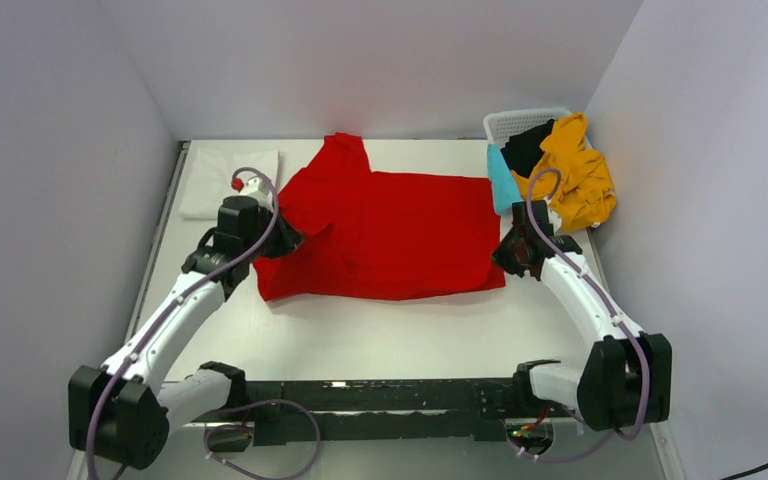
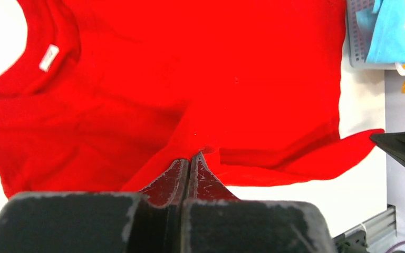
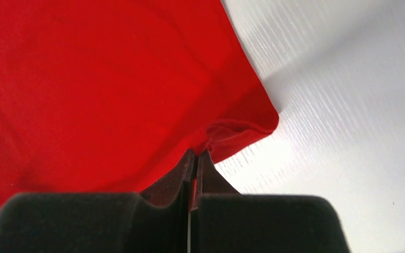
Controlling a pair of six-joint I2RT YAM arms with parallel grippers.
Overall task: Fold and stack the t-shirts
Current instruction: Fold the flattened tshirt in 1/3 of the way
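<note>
spread t-shirt (image 1: 380,235) centre | folded t-shirt (image 1: 228,180) far-left | basket (image 1: 525,117) far-right

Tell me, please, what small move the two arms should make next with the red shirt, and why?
Probably move both pincers a little further, together and evenly, to finish carrying the raised near edge over toward the far edge, then let go. The left pincer and the right pincer are each shut on the near edge of the red t-shirt, which is partly turned over, so a lengthwise fold seems under way.
</note>
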